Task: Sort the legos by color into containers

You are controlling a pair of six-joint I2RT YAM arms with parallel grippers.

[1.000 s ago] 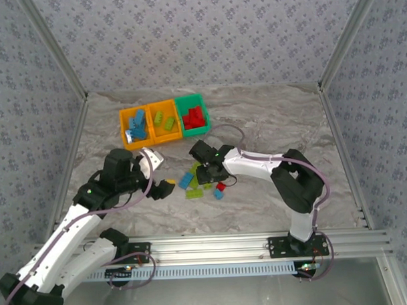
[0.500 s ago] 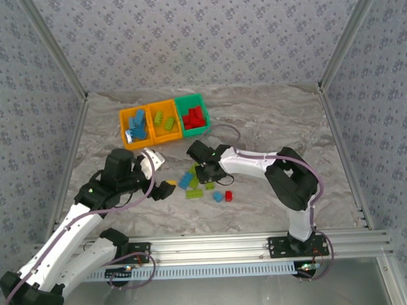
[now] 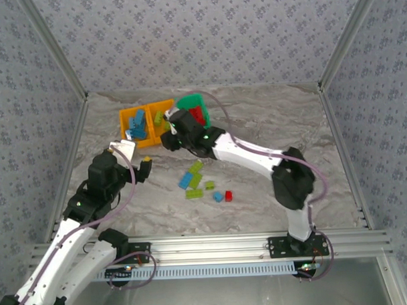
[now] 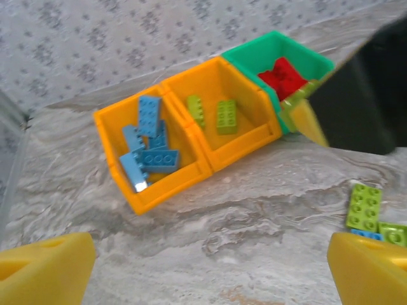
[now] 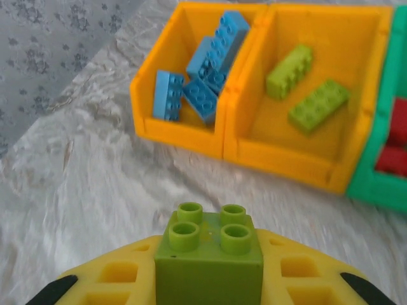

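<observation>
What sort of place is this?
Probably a robot test booth: left arm and right arm bolted to an aluminium rail, patterned wall panels around, Lego bricks and sorting bins on the table.

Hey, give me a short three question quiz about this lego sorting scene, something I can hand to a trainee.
1. True or false: the right gripper is shut on a lime green brick.
2. Which colour of bricks lies in the middle orange bin? A red, B light blue, C lime green.
3. Fill in: the left gripper is ___.
Key: 1 true; 2 C; 3 open.
</observation>
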